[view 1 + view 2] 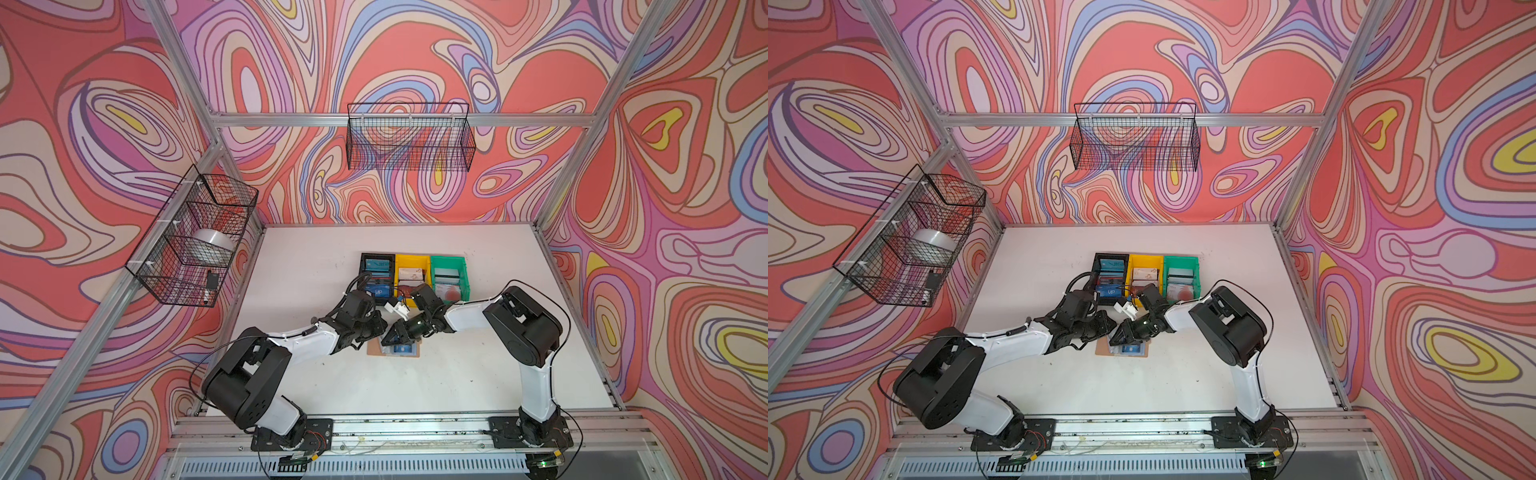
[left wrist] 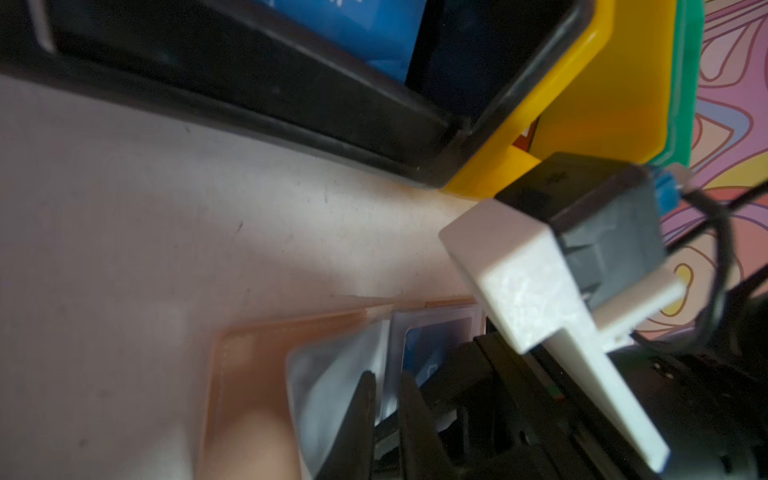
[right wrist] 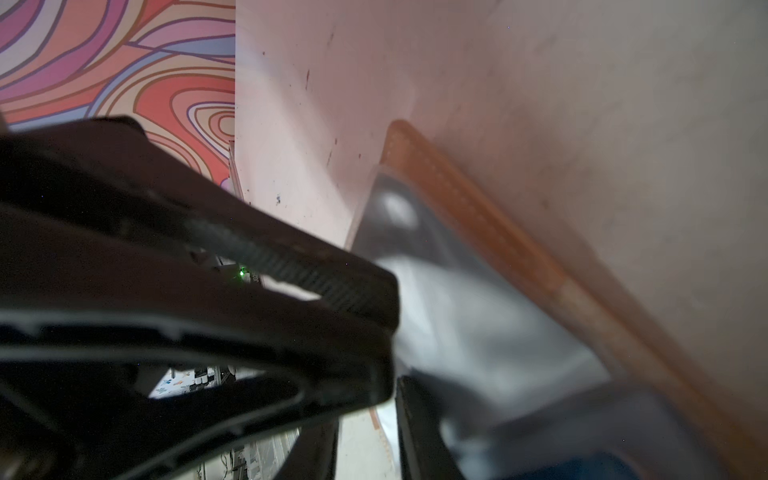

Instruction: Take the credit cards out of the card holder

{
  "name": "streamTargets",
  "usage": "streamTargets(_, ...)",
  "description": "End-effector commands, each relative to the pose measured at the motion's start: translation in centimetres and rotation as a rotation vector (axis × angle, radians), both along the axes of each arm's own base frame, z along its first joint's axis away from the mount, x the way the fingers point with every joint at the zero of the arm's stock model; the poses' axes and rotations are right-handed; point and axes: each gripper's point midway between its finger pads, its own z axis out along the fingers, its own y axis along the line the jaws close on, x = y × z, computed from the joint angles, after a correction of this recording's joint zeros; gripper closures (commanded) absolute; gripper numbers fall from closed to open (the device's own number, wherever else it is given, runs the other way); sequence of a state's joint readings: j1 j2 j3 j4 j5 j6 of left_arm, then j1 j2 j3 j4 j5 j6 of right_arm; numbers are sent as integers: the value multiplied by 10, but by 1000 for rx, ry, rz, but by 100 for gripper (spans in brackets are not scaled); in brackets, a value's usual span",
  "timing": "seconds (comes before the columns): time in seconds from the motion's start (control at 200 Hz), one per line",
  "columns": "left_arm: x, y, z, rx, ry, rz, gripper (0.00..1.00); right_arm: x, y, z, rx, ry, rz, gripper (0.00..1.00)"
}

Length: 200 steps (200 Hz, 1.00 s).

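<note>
While my left tool (image 2: pixel 384 386) holds its jaws nearly together astride a clear plastic sleeve page (image 2: pixel 395 332), my right tool (image 3: pixel 390 340) noses it too; grip I cannot tell. Both arms bend inward over the open tan card holder (image 1: pixel 372 350) on the white bench (image 1: pixel 478 357). Behind, a black plastic bin's (image 1: pixel 363 270) blue card (image 1: pixel 377 291) reads "VIP".

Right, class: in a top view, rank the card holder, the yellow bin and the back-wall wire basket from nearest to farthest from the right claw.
1. card holder: lying on the table, just below the right claw tip.
2. yellow bin: middle of the bin row, farther back on the table.
3. wire basket: hanging high, beyond the table's far edge.
</note>
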State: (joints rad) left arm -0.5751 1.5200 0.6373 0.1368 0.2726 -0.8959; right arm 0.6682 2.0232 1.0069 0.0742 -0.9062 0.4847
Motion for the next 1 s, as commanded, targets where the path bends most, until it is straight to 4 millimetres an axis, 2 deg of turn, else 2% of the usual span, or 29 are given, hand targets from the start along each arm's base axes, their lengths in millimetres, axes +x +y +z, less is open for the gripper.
streamTargets(0.0, -3, -1, -7, -27, 35, 14, 86, -1, -11, -13, -64, 0, -35, 72)
streamTargets(0.255, -17, 15, -29, 41, 102, 44, 89, 2, -12, 12, -55, -58, -35, 72)
streamTargets(0.541, -20, 15, -42, 63, 146, 31, 89, 7, -16, 36, -59, -116, -60, 71)
streamTargets(0.616, -21, 14, -43, 61, 152, 25, 89, 10, -23, 36, -107, -133, -93, 72)
streamTargets(0.766, -19, 9, -39, 41, 141, 10, 88, 13, -46, 20, -271, -147, -142, 74)
streamTargets(0.851, -17, 1, -33, 10, 131, -18, 82, 14, -57, 11, -326, -141, -160, 74)
streamTargets(0.931, -16, -5, -26, -18, 121, -46, 61, 14, -65, 3, -371, -132, -177, 75)
streamTargets(0.997, -15, -10, -22, -41, 108, -67, 58, 13, -69, 0, -387, -132, -181, 75)
